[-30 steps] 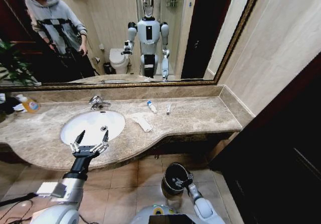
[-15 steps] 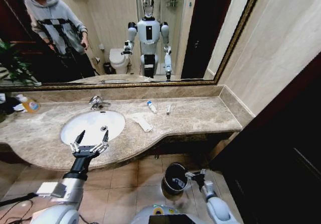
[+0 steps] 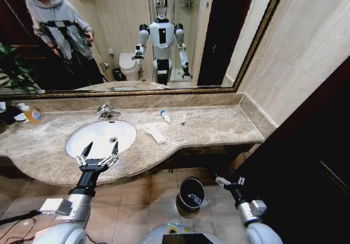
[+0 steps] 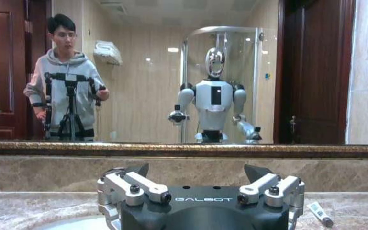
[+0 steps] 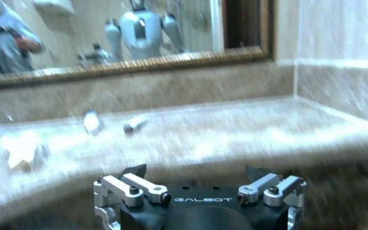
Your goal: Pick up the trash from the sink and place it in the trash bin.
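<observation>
head view: the white oval basin of the sink [image 3: 101, 137] sits in a beige-brown marble countertop [image 3: 213, 125], with a chrome faucet [image 3: 107, 111] at its back edge. the left gripper [image 3: 97, 155] hangs over the near rim of the basin, fingers spread wide apart, nothing between them. a crumpled white paper towel [image 3: 155, 133] lies on the counter just right of the basin. farther back lie a tiny white blue-capped bottle [image 3: 165, 116] and, near it, a small white tube [image 3: 184, 118]. an orange-labelled bottle [image 3: 31, 112] stands at the far left of the counter. the small round black trash bin [image 3: 191, 194] stands on the tiled floor below the counter front, with a pale scrap inside. the right gripper [image 3: 229, 181] is low, right of the bin and apart from it, fingers parted and empty

left wrist view: the left gripper's fingers [image 4: 132, 183] stand wide apart with nothing held; a small white tube [image 4: 318, 213] lies on the counter beyond

right wrist view: the right gripper's fingers [image 5: 128, 186] stand apart, holding nothing. beyond them the counter carries the paper towel [image 5: 23, 151], the capped bottle [image 5: 92, 122] and a tube [image 5: 133, 124]
</observation>
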Tool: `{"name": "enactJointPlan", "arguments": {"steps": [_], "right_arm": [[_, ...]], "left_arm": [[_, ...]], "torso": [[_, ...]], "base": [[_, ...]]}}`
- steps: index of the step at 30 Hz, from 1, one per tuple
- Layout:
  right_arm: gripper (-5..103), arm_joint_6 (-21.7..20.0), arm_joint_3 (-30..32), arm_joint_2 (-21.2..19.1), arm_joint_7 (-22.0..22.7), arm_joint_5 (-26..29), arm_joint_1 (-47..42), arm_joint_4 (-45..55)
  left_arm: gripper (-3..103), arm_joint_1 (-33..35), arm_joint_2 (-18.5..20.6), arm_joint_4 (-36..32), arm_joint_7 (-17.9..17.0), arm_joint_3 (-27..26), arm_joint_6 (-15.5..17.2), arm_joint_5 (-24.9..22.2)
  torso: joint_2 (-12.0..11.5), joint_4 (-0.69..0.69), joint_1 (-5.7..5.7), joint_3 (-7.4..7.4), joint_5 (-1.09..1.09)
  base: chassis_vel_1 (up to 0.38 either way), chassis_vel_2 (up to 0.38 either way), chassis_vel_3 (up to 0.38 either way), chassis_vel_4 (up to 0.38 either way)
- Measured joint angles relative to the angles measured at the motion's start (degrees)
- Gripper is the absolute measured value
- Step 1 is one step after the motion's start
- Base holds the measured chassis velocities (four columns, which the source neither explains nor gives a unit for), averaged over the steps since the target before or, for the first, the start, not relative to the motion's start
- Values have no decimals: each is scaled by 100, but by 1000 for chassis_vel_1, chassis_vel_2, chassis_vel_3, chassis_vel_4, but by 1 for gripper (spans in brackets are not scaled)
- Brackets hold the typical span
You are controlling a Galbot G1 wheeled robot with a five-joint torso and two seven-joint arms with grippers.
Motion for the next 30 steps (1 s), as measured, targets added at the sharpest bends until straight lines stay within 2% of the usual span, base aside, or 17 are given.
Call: {"name": "enactJointPlan", "arguments": {"steps": [4, 9, 12, 15, 17, 20, 23, 30], "right_arm": [[100, -409, -277, -171, 122, -108, 579, 150], [100, -707, -559, -453, 154, -116, 1262, -6], [100, -845, -799, -692, 123, -134, 1791, -334], [100, -866, -1280, -1012, 52, -170, 2747, -1194], [100, -867, -1358, -1038, 54, -166, 2910, -1324], [100, -867, -1832, -1070, 72, -164, 3814, -2010], [100, -918, -2157, -1017, 130, -165, 4279, -2380], [100, -979, -2715, -822, 203, -173, 5014, -3004]], "left_arm": [[100, 0, 0, 0, 0, 1, 0, 0], [100, 0, 0, 0, 0, 1, 0, 0], [100, 0, 0, 0, 0, 1, 0, 0], [100, 0, 0, 0, 0, 0, 0, 0], [100, 0, 0, 0, 0, 1, 0, 0], [100, 0, 0, 0, 0, 0, 0, 0], [100, 0, 0, 0, 0, 1, 0, 0], [100, 0, 0, 0, 0, 0, 0, 0]], "torso": [[0, 0, 0, 0, 2], [0, 1, 0, 1, 2], [0, 1, 1, 1, 3], [-1, 1, 1, 1, 3], [-1, 1, 1, 1, 3], [-1, 1, 2, 2, 1], [-1, 2, 2, 2, 0], [-1, 1, 1, 1, 1]], "base": [[0, 0, 0, 0], [0, 0, 0, 0], [0, 0, 0, 0], [0, 0, 0, 0], [0, 0, 0, 0], [0, 0, 0, 0], [0, 0, 0, 0], [0, 0, 0, 0]]}}
